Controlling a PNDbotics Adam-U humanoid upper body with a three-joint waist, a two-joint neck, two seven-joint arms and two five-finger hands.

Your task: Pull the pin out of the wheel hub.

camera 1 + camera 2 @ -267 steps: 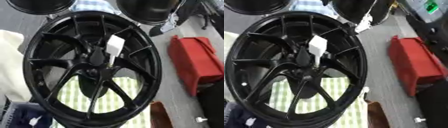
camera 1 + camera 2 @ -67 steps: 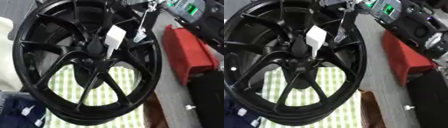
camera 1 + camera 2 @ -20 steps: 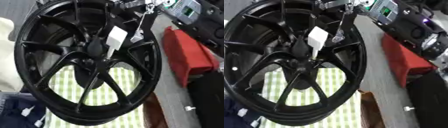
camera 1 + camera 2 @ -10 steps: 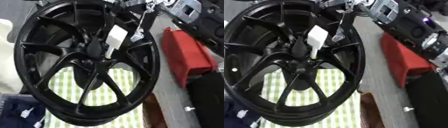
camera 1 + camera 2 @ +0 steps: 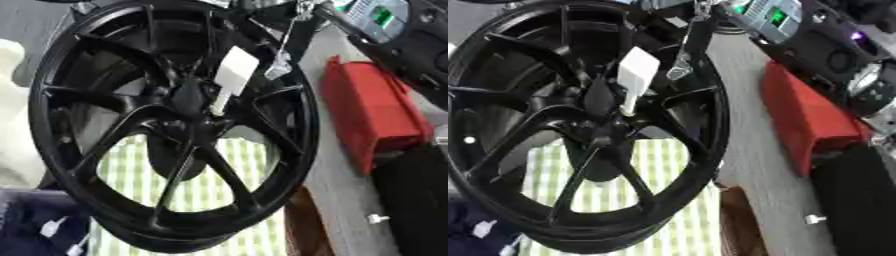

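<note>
Change: a dark shape with a silver piece (image 5: 278, 70), which I judge to be my right hand (image 5: 293, 37), has come in over the rim at 1 o'clock. The white tag (image 5: 234, 75) has stayed at the hub, so the pin looks not yet pulled.
Left hand: not in view.
Wheel (image 5: 52, 125): black, many-spoked, tilted, filling the view over a green checked cloth (image 5: 140, 175).
Hub (image 5: 188, 97): just above centre. The tag stands up from its 1 o'clock side. The pin itself can't be made out.
Right hand's fingers: cannot tell whether they are curled or straight.
Red case (image 5: 367, 115): at 3 o'clock, apart from the wheel.
</note>
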